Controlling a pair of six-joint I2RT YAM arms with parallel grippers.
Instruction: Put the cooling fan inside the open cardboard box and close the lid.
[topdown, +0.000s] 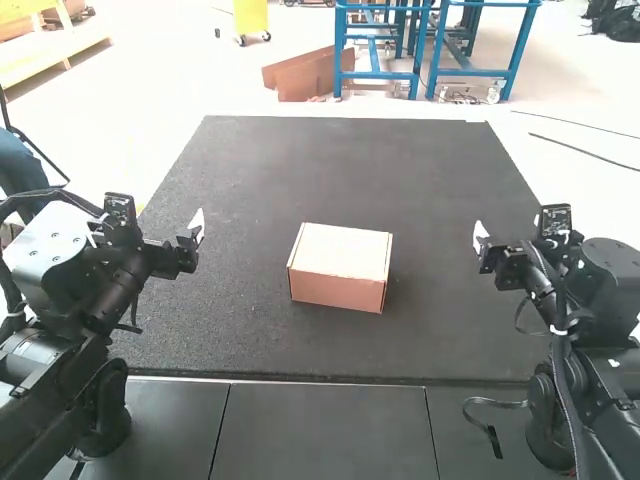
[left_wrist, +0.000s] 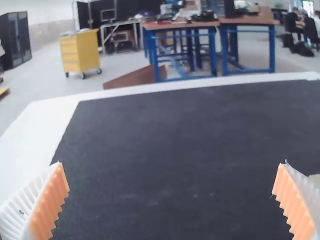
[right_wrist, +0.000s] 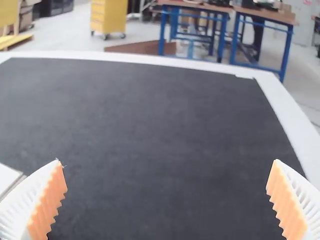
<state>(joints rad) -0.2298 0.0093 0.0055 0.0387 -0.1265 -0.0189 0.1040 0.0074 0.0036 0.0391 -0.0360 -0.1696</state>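
Observation:
A small brown cardboard box (topdown: 340, 266) sits in the middle of the black mat (topdown: 350, 170) with its lid flat on top. My left gripper (topdown: 194, 232) hangs above the mat's left edge, well to the left of the box. Its white ribbed fingers (left_wrist: 35, 210) with orange pads stand wide apart, nothing between them. My right gripper (topdown: 480, 240) hovers to the right of the box, also open and holding nothing; one finger (right_wrist: 290, 205) shows at the frame's edge. A pale corner (right_wrist: 7, 179) shows beside the other right finger.
The mat covers most of the table, with white table surface (left_wrist: 25, 145) around it. Both arm bases stand at the near corners, left (topdown: 60, 290) and right (topdown: 590, 310). Bare mat lies ahead of both grippers.

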